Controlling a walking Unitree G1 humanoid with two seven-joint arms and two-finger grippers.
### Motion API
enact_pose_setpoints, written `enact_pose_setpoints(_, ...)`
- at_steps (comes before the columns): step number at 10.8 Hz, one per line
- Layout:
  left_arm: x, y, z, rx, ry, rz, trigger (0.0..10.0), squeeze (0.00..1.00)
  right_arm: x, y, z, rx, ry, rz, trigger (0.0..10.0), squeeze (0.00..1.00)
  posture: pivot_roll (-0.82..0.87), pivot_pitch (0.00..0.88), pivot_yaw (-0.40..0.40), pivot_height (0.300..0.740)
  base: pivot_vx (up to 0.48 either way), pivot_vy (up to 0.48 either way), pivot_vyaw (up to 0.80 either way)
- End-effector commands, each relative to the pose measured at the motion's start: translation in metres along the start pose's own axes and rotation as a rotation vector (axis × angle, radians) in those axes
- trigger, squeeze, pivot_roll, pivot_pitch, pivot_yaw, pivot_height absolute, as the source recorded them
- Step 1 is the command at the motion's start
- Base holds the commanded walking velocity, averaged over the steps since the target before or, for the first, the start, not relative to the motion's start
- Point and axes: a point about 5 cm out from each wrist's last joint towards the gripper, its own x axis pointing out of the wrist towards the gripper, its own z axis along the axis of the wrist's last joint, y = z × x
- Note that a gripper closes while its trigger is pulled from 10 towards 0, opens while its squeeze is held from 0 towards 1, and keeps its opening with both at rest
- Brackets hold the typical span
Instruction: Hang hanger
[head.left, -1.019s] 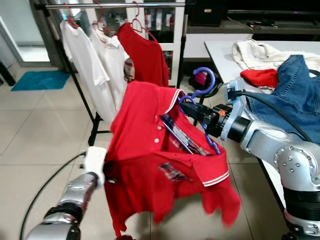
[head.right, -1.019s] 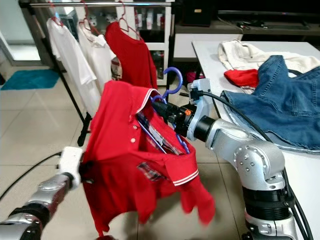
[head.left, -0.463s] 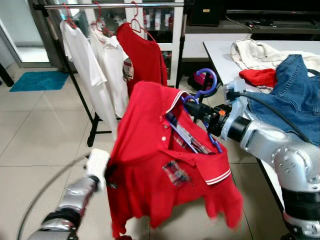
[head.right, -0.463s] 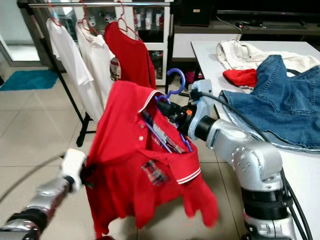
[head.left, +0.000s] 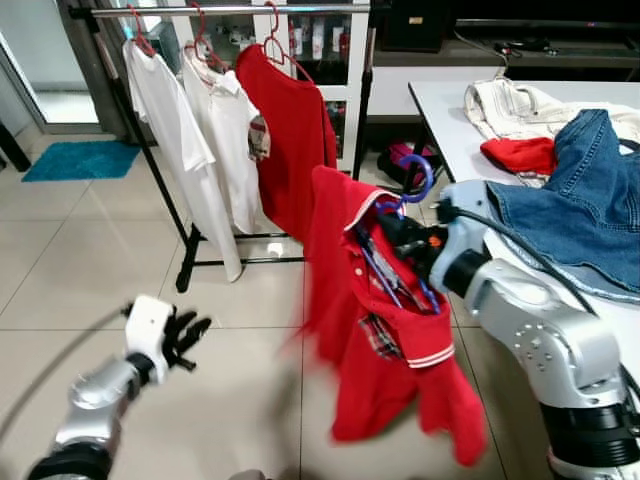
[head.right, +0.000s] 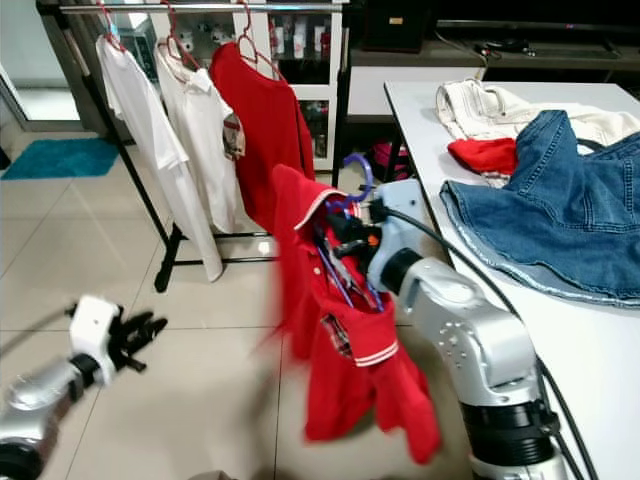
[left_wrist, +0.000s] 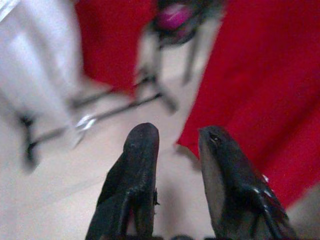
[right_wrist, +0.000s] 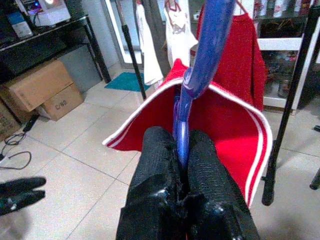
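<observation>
At frame centre the right gripper (right_wrist: 181, 150) clamps the blue hanger (head.left: 412, 178) carrying a red shirt (head.left: 385, 330); lower left, left gripper (head.left: 190, 333) fingers spread, empty

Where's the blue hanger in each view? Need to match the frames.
Left eye view: blue hanger, centre-right, hook above the right hand.
Right eye view: centre, at the red polo's collar.
Right wrist view: clamped between the fingers.
Left wrist view: cannot make it out.
Shared landmark: clothes rack.
</observation>
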Motion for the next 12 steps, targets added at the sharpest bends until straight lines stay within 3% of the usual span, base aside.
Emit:
enact_pose_setpoints(1,0.017,-0.019,0.032,0.033,-0.097,-0.197,10.0,1.0,0.006,0.007,0.015,-0.049,-0.049,0.043,10.0,0.0,-0.02,0.0,0.022,0.74,0.0,0.0,0.0)
enact_pose_setpoints(2,0.03,-0.039,0.057,0.043,-0.155,-0.378,10.0,1.0,0.013,0.008,0.014,-0.066,-0.029,0.049,10.0,0.0,-0.02,0.0,0.018,0.74,0.0,0.0,0.0)
enact_pose_setpoints(4,0.049,-0.071,0.091,0.088,-0.183,-0.638,10.0,1.0,0.025,0.008,0.012,-0.056,0.017,0.019,10.0,0.0,-0.03,0.0,0.032,0.74,0.0,0.0,0.0)
enact_pose_setpoints(5,0.059,-0.091,0.108,0.128,-0.192,-0.773,10.0,0.7,0.032,0.01,0.016,-0.048,0.019,0.011,10.0,0.0,-0.04,0.0,0.034,0.74,0.0,0.0,0.0)
enact_pose_setpoints(6,0.063,-0.099,0.114,0.135,-0.197,-0.828,10.0,0.0,0.036,0.011,0.018,-0.045,0.016,0.011,10.0,0.0,-0.04,0.0,0.036,0.74,0.0,0.0,0.0)
enact_pose_setpoints(8,0.067,-0.126,0.124,0.148,-0.161,-1.004,10.0,0.0,0.044,0.019,0.023,-0.04,0.01,0.043,10.0,0.0,-0.05,0.0,0.05,0.74,0.0,0.0,0.0)
enact_pose_setpoints(11,0.074,-0.14,0.117,0.175,-0.114,-1.056,10.0,0.0,0.049,0.022,0.025,-0.027,0.01,0.053,10.0,0.0,-0.06,0.0,0.05,0.74,0.0,0.0,0.0)
enact_pose_setpoints(12,0.078,-0.142,0.115,0.182,-0.104,-1.041,6.0,0.0,0.049,0.022,0.026,-0.026,0.01,0.056,10.0,0.0,-0.06,0.0,0.048,0.74,0.0,0.0,0.0)
